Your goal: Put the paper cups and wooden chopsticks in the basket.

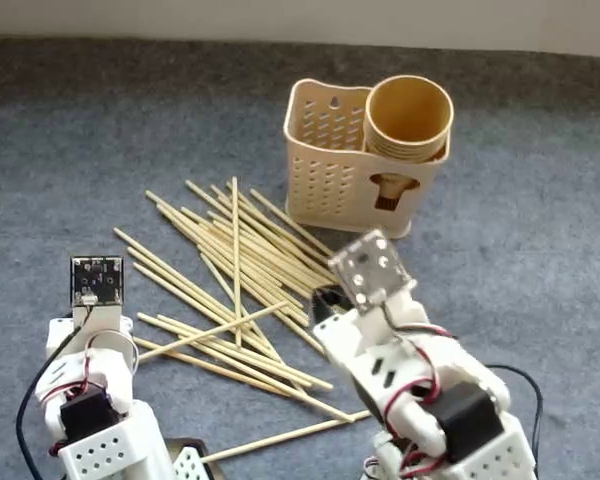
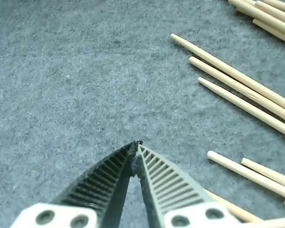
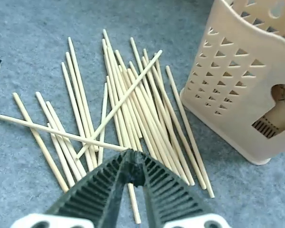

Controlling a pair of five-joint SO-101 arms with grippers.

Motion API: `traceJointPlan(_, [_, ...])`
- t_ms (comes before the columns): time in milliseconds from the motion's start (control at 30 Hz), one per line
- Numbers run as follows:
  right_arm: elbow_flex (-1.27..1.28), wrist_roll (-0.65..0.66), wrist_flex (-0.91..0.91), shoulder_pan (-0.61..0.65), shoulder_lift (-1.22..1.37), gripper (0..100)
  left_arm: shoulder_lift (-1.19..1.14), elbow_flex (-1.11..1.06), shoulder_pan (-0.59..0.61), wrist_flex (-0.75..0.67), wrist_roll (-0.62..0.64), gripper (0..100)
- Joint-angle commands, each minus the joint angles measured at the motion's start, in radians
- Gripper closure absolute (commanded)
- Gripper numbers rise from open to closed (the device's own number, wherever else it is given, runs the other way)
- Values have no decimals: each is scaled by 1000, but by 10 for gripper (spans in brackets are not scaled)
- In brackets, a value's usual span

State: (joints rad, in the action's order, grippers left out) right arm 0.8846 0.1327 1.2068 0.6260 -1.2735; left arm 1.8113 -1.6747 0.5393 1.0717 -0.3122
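Standing on the grey carpet (image 1: 540,250), the basket (image 1: 325,160) holds stacked paper cups (image 1: 410,118); the wooden chopsticks (image 1: 242,272) lie scattered beside it. The left gripper (image 2: 137,148) and right gripper (image 3: 129,156) have their fingers pressed together.

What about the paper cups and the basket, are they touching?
Touching. The high view shows the paper cups stacked inside the basket, resting against its rim.

basket (image 1: 325,165): beige, perforated, upright on grey worktop (image 1: 540,250) | paper cups (image 1: 409,118): tan nested stack, upright inside one end of basket, rim above its wall | wooden chopsticks (image 1: 238,285): pale, loose crisscrossed heap lying flat, just beside basket
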Motion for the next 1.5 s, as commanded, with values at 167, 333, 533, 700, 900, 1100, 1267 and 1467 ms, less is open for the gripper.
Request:
traceJointPlan(167, [-68,-261,-176,84,237,988,16,-21,10,-2,-8,993])
traceJointPlan(333, [-59,-466,-294,114,321,988,16,-21,10,-2,-8,993])
traceJointPlan(533, [1,-641,-449,139,401,988,16,-21,10,-2,-8,993])
traceJointPlan(700, [-4,-784,-444,139,518,977,15,-21,10,-2,-8,993])
traceJointPlan(900, [-5,-941,-424,140,677,810,15,-21,15,-2,-8,993])
traceJointPlan(1100, [-62,-1003,-424,199,802,799,15,-21,16,-2,-8,993])
traceJointPlan(1267, [-136,-1042,-424,237,921,799,15,-21,16,-2,-8,993])
traceJointPlan(1467, [-209,-1062,-424,232,1049,799,15,-21,16,-2,-8,993])
